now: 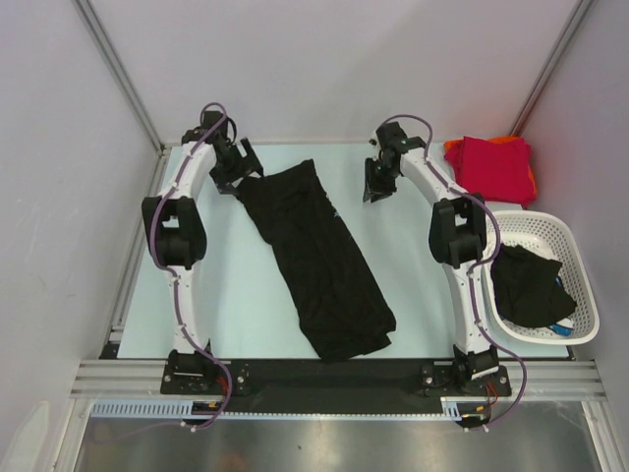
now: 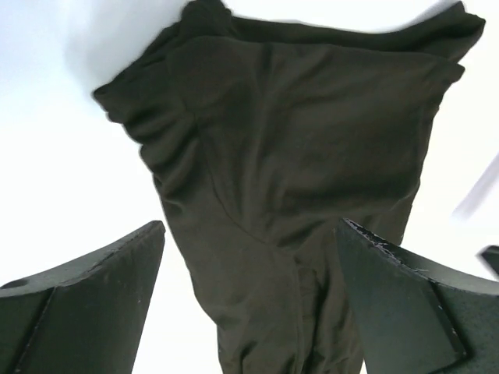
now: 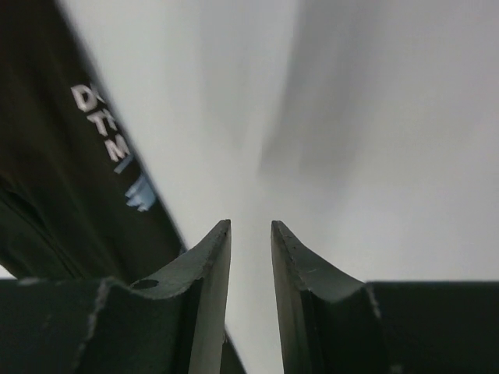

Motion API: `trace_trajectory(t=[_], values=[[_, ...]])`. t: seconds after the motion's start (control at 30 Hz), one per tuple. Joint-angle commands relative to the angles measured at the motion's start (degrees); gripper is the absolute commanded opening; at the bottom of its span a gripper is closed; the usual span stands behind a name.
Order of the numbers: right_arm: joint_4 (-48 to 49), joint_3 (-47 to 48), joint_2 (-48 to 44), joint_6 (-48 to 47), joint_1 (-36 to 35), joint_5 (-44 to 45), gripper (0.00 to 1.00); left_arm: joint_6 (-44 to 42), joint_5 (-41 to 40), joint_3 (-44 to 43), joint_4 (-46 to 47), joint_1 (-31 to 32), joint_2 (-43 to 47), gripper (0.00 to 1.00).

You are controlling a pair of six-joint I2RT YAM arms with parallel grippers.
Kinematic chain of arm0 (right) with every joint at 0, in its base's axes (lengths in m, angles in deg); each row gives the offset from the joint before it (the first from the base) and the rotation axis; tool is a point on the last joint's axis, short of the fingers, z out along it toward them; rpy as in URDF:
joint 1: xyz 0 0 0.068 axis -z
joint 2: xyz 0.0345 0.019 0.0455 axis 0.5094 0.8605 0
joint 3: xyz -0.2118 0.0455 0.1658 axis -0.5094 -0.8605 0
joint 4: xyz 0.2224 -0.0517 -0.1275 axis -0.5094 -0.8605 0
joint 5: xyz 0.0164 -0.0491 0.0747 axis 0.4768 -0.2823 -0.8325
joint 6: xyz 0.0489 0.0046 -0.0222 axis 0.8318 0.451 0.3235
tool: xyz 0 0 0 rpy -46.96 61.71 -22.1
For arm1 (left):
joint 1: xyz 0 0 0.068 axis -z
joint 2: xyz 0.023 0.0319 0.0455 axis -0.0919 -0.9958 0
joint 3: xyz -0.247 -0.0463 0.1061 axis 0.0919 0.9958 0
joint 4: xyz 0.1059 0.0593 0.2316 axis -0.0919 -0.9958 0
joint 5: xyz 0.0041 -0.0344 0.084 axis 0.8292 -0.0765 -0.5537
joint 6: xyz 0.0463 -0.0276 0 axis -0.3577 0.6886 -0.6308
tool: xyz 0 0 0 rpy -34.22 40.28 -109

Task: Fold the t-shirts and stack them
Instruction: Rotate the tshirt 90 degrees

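Observation:
A black t-shirt [image 1: 319,261], folded into a long strip, lies slanted across the table from back left to front right. My left gripper [image 1: 239,162] hovers at the strip's back left end. In the left wrist view the left gripper [image 2: 249,234] is wide open, with the black t-shirt [image 2: 296,140] spread beneath and nothing gripped. My right gripper [image 1: 378,185] is just right of the strip's far end, apart from it. In the right wrist view the right gripper [image 3: 251,226] shows a narrow empty gap over bare table, with the printed black t-shirt [image 3: 70,171] at its left.
A folded crimson red t-shirt [image 1: 491,167] lies on an orange one [image 1: 506,141] at the back right corner. A white lattice basket [image 1: 580,285] at the right edge holds another crumpled black t-shirt [image 1: 529,285]. Grey walls enclose the table on three sides.

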Motion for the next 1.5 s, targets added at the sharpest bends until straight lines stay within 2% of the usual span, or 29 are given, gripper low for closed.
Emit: trace_trajectory(t=[0.0,0.07,0.2,0.37,0.57,0.73,0.87,1.0,1.47], values=[[-1.32,-4.17,-2.43,-1.76,-1.16,-2.71,0.33,-0.79,1.57,1.30,-2.60,-2.85,-0.19,0.96],[-2.89,-2.95,-0.94,-2.20,-1.24,-2.98,0.33,-1.05,2.37,3.76,-1.81,-3.03,-0.46,0.96],[-5.01,1.80,0.65,-2.03,-1.24,-2.89,0.33,-1.15,2.72,2.63,-2.33,-3.03,-3.70,0.91],[-3.26,4.35,1.79,-0.01,-1.33,-5.43,0.34,-0.35,3.69,1.92,-2.34,-3.03,-5.55,0.94],[8.07,5.58,6.36,3.41,-1.33,-13.50,0.35,-0.70,4.92,-0.45,-2.51,-2.94,-7.31,0.94],[20.18,9.71,13.55,13.15,-1.33,-21.69,0.37,-2.37,3.78,0.86,-3.57,-2.94,-6.26,0.95],[24.60,19.44,20.58,18.79,-1.42,-24.68,0.44,-3.25,3.69,2.62,-3.74,-2.85,-5.12,0.95],[31.01,19.21,23.06,21.96,-1.60,-25.30,0.52,-3.69,3.07,3.85,-3.92,-2.85,-4.59,0.95],[32.79,19.82,27.10,23.11,-5.11,-26.27,0.54,-4.84,1.23,4.65,-5.68,-2.67,-5.20,0.94]])
